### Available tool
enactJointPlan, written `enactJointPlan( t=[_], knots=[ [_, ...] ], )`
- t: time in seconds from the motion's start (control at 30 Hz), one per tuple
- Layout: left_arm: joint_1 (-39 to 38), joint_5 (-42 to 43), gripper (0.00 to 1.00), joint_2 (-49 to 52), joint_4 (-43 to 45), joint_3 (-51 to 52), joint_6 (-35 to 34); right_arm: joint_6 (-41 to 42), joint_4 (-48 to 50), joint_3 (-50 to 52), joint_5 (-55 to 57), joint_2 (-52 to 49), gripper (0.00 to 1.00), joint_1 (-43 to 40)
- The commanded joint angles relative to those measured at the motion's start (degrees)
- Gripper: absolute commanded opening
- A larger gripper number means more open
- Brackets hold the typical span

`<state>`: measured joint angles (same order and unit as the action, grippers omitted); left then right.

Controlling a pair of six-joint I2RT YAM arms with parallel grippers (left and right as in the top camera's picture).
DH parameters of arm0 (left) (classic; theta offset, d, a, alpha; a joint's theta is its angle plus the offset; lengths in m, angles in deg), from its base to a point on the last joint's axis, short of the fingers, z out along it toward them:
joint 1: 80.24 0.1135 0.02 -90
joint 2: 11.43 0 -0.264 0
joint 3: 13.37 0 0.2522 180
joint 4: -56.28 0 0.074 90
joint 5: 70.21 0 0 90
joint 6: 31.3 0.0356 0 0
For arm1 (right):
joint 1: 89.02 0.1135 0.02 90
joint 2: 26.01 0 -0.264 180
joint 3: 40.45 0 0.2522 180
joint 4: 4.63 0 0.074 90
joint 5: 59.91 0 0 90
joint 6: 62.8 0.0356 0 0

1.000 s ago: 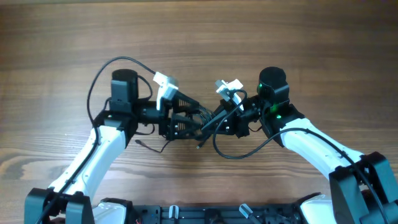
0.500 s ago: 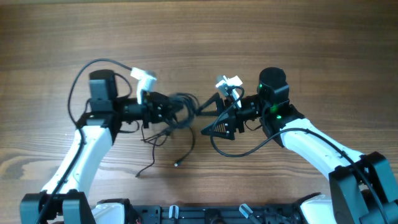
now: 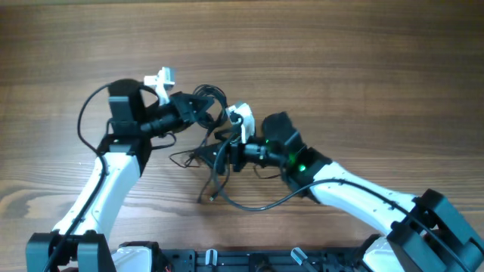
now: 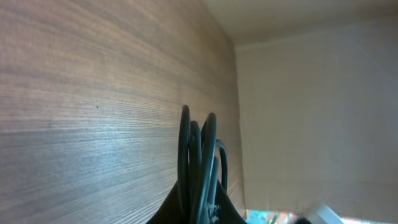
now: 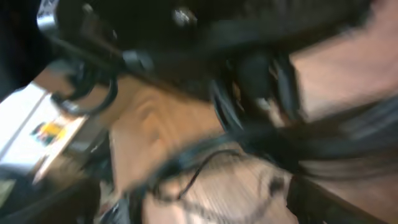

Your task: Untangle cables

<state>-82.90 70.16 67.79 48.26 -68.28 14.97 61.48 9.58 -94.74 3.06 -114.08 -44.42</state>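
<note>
The cables (image 3: 216, 100) are a bunch of thin black cords, and my left gripper (image 3: 201, 112) is shut on them left of the table's middle. In the left wrist view, several black cable loops (image 4: 198, 155) rise from between the closed jaws. Loose strands hang down to a free plug end (image 3: 203, 199) on the wood. My right gripper (image 3: 203, 157) sits just below the bunch with its jaws spread, among the hanging strands. The right wrist view is blurred, showing dark gripper parts and cable strands (image 5: 205, 167) over the wood.
The thick black wire of the left arm (image 3: 89, 113) loops out to the left. The right arm's own wire (image 3: 257, 202) curves under its wrist. The arm bases (image 3: 227, 261) run along the front edge.
My left gripper shut on the bunch and drew it left and back. My right gripper opened, let go, and swung left to just under the bunch.
</note>
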Motion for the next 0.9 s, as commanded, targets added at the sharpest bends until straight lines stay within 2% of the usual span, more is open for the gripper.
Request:
enactJointPlan(
  t=[0.0, 0.1, 0.17, 0.27, 0.37, 0.47, 0.53, 0.7, 0.8, 0.87],
  knots=[
    [-5.27, -10.16, 0.04, 0.28, 1.99, -0.11, -8.72, 2.1, 0.85, -0.24, 11.74, -0.35, 0.82, 2.78],
    [-9.66, -12.98, 0.04, 0.28, 5.51, -0.11, -11.91, 2.16, -0.79, -0.24, 16.28, -0.66, 0.43, 3.06],
    [-11.54, -13.0, 0.04, 0.28, 7.85, -0.11, -13.81, 2.36, -2.49, -0.24, 19.02, -0.66, 0.04, 3.02],
    [-11.87, -12.94, 0.04, -0.13, 9.05, -0.11, -13.42, 2.05, -5.64, -0.24, 12.61, 0.66, 0.04, 2.54],
    [-10.36, -9.86, 0.04, -1.18, 8.59, -0.11, -6.01, -2.14, -16.39, -0.24, 4.81, 6.4, 0.04, -0.76],
    [-9.57, -5.57, 0.04, -2.38, 8.2, -0.11, 0.9, -7.65, -28.55, -0.24, 2.4, 13.84, 0.04, -5.01],
    [-9.6, -4.22, 0.04, -3.23, 5.99, -0.11, 5.31, -9.55, -33.33, -0.24, 0.22, 19.8, 0.04, -8.13],
    [-12.63, 0.79, 0.04, -3.58, 2.99, -0.11, 14.32, -10.34, -33.7, -0.24, -1.29, 27.15, 0.04, -9.55],
    [-17.46, 2.69, 0.04, -3.58, 3.61, -0.11, 19.45, -10.36, -33.77, -0.24, -0.22, 26.1, 0.04, -9.55],
    [-20.17, 2.75, 0.04, -3.58, 3.89, -0.11, 19.78, -10.25, -35.12, -0.24, 4.76, 24.26, 0.04, -9.55]
  ],
)
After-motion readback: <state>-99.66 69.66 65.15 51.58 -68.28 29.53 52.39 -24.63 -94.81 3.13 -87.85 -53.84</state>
